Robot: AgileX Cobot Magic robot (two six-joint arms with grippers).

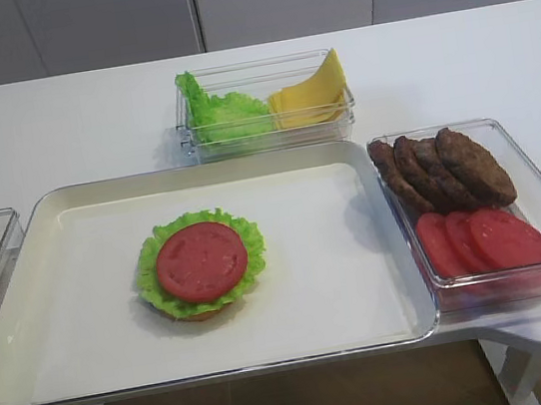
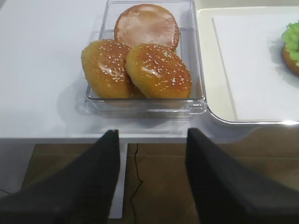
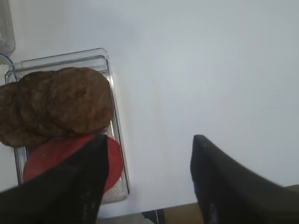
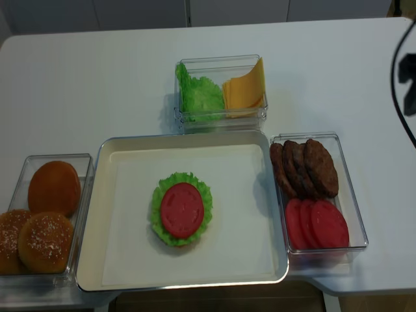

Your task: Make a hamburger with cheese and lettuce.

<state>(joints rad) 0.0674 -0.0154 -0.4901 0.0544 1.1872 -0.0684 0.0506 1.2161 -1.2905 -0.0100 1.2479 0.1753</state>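
Observation:
The hamburger (image 1: 201, 268) (image 4: 182, 209) lies on the cream tray (image 1: 331, 275): a bun base, a frilly lettuce leaf and a red tomato round on top. Its edge shows at the right of the left wrist view (image 2: 292, 46). Spare lettuce (image 1: 223, 113) (image 4: 200, 96) and the cheese slices (image 1: 311, 96) (image 4: 246, 88) share a clear box behind the tray. My right gripper (image 3: 149, 140) stands open and empty over bare white table, just right of the patty box. My left gripper (image 2: 153, 134) is open and empty, off the table's front edge before the bun box. Only part of my right gripper appears in the high views.
A clear box right of the tray holds dark meat patties (image 1: 442, 170) (image 3: 60, 105) and tomato rounds (image 1: 483, 241) (image 3: 56, 156). A clear box left of the tray holds several buns (image 2: 140, 65) (image 4: 45, 221). A black cable hangs at the far right (image 4: 406, 78).

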